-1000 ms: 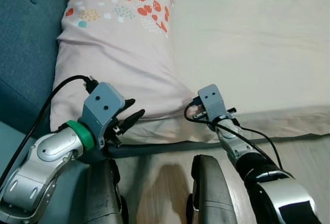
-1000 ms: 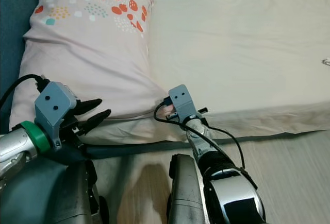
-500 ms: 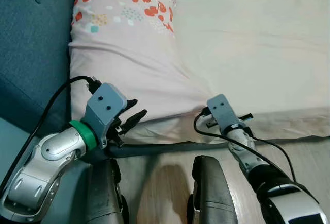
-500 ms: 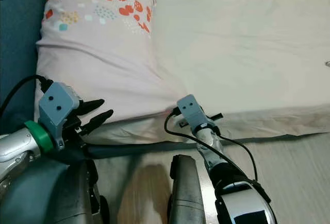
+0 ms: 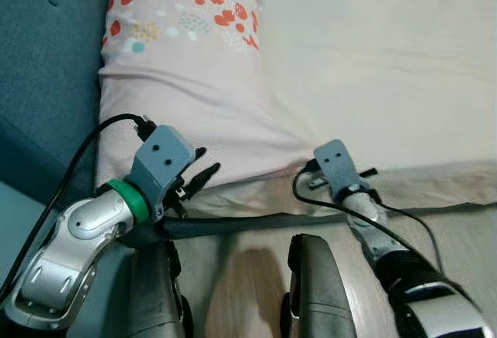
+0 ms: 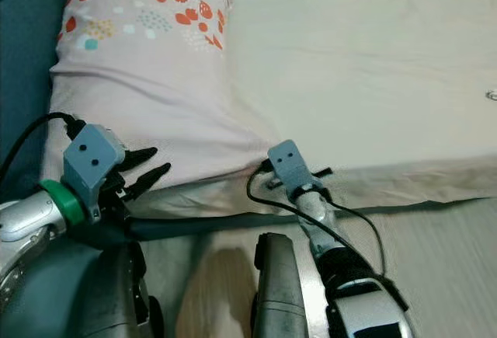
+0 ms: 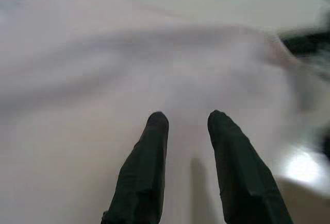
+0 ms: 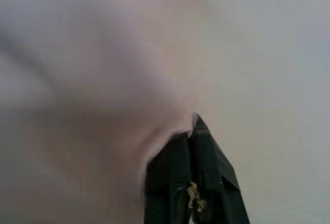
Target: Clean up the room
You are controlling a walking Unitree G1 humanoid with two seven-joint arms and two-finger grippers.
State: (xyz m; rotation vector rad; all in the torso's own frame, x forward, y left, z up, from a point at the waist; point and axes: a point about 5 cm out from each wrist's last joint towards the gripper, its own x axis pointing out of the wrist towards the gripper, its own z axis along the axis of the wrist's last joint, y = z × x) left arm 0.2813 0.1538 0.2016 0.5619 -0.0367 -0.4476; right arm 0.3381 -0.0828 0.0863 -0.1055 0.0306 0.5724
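Lying along the bed's (image 5: 388,66) left side against a blue headboard (image 5: 39,74), the pink pillow (image 5: 186,89) is showing its dotted far end, while its near edge is dipping behind my two wrists. My right gripper (image 8: 192,131) is pinching that pillow's near right corner: the wrist view is showing the black fingers pressed together with pink cloth gathered between them, though everything past them is blurring out. From the head views, the grey camera block is hiding those fingers. My left gripper (image 5: 203,173) is hanging at the pillow's near left corner, its fingers (image 7: 154,152) standing apart with nothing between them; I cannot tell whether the tips are touching the cloth. My legs are cutting off the floor (image 6: 435,260) below, and the sheet's hem is drooping over the mattress edge.
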